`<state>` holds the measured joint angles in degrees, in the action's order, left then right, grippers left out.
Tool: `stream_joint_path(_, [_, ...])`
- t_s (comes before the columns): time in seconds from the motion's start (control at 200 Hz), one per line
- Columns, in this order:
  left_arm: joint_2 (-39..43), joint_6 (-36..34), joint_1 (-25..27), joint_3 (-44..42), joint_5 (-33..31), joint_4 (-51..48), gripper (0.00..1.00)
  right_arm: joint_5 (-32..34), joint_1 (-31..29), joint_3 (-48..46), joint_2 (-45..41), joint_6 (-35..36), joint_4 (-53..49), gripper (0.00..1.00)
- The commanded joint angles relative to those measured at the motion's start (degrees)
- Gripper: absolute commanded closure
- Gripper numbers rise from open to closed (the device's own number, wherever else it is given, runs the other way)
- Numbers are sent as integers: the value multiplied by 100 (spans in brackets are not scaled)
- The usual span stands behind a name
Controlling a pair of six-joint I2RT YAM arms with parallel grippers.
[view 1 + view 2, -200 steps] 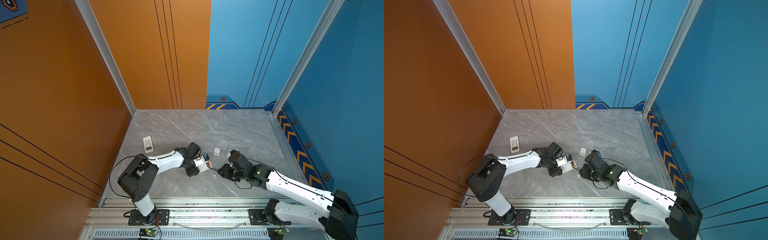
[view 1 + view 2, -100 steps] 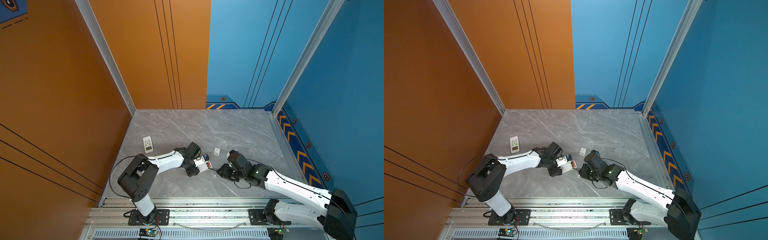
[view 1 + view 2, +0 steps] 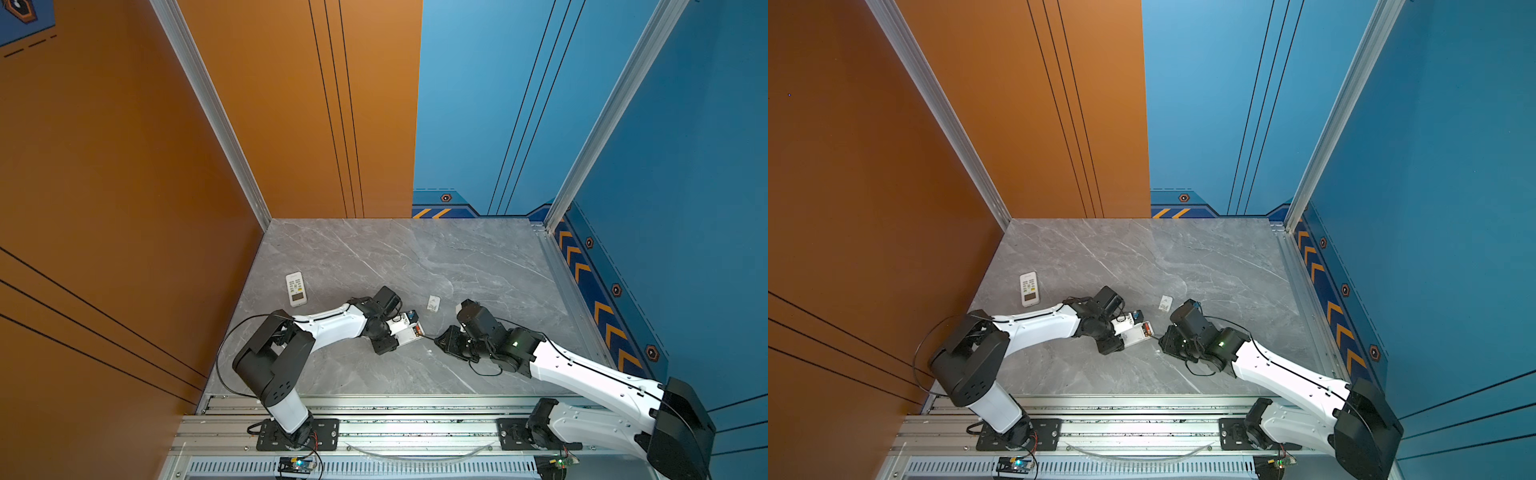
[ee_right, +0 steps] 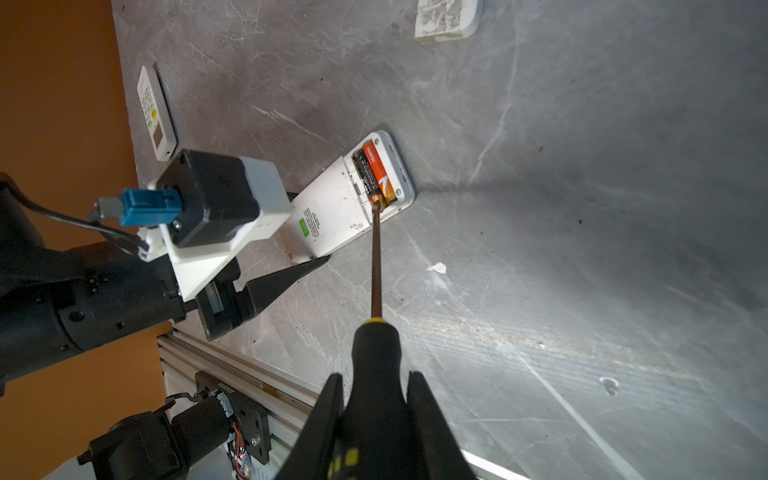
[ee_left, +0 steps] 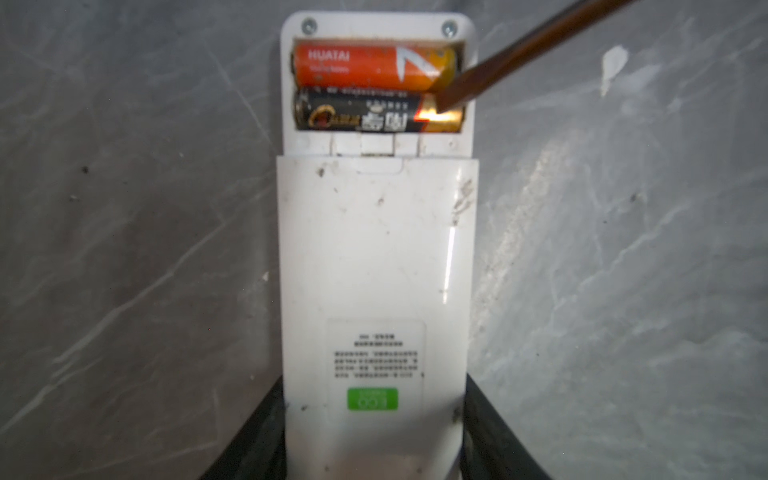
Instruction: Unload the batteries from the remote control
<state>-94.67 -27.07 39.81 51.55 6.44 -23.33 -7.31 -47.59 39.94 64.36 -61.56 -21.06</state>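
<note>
Orange batt [image 5: 365, 68] & black batt [image 5: 365, 115] lie crosswise in remote [image 5: 376, 266], mid-worktop [image 3: 415, 257] nr front edge; L fingers [image 5: 257, 440] pinch remote's sides, R fingers [image 4: 326, 415] pinch screwdriver [image 4: 376, 266], tip at black batt's gold end, R-arm side.

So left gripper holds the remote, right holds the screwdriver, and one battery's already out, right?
No. Left wrist view shows both inside the remote: orange battery, black battery. Rest is right: left gripper holds it, right gripper holds the screwdriver.
</note>
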Motion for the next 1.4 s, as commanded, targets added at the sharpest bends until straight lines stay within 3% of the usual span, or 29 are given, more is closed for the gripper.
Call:
stream_joint_path(0.0, [-65,-26,204,-359,-289,-240,89,-9,30,119,91,-58,-265,100])
stream_joint_path(0.445, [89,273,783,-620,-1959,491,89,-149,27,355,121,-93,-848,100])
stream_joint_path(1.396, [211,223,1041,-847,-2516,825,90,-47,202,875,-2,-176,-925,100])
